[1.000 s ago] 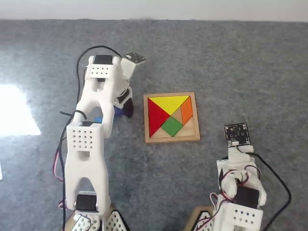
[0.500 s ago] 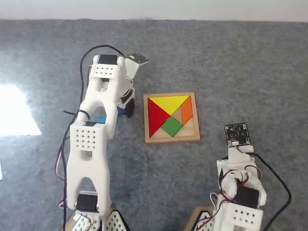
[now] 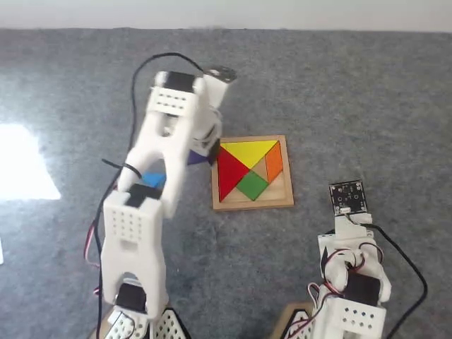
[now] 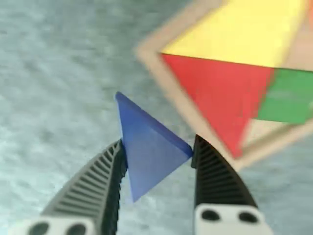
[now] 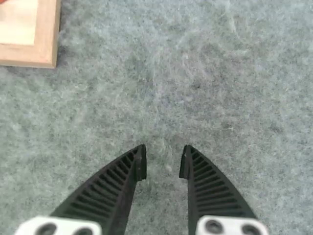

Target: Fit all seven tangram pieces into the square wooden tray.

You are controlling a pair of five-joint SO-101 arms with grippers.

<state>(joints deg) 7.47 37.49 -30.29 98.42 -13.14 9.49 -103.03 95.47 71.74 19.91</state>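
**Desk:** What am I looking at on the left side?

**Operator:** My left gripper (image 4: 157,147), fingers clamped on the dark blue triangle (image 4: 149,152), pressing its two sides while one corner points away from the wrist. From the high view I place that triangle (image 3: 197,157) just outside the square wooden tray (image 3: 252,205), at the tray's 10 o'clock corner. It is beside the rim, not inside it.

**Desk:** And the tray itself?

**Operator:** It sits mid-table on the grey mat (image 3: 353,92). I count four pieces in it: the yellow triangle (image 3: 247,152) at 12 o'clock, the red triangle (image 3: 227,175) at 9 o'clock, the green square (image 3: 251,185) at 6 o'clock and the orange piece (image 3: 274,164) at 3 o'clock. Bare wood shows between the green and the orange, and down at the 5 o'clock corner.

**Desk:** Any other loose pieces?

**Operator:** A light blue piece (image 3: 154,181) lies on the mat at 9 o'clock from the tray, well apart from it and partly hidden under my left arm (image 3: 131,226). I cannot tell its shape.

**Desk:** The right side?

**Operator:** My right arm (image 3: 349,282) sits at 5 o'clock from the tray. The right gripper (image 5: 164,156) hangs over bare mat, its fingers a little apart with nothing between them. One corner of the tray (image 5: 29,54) shows farther off.
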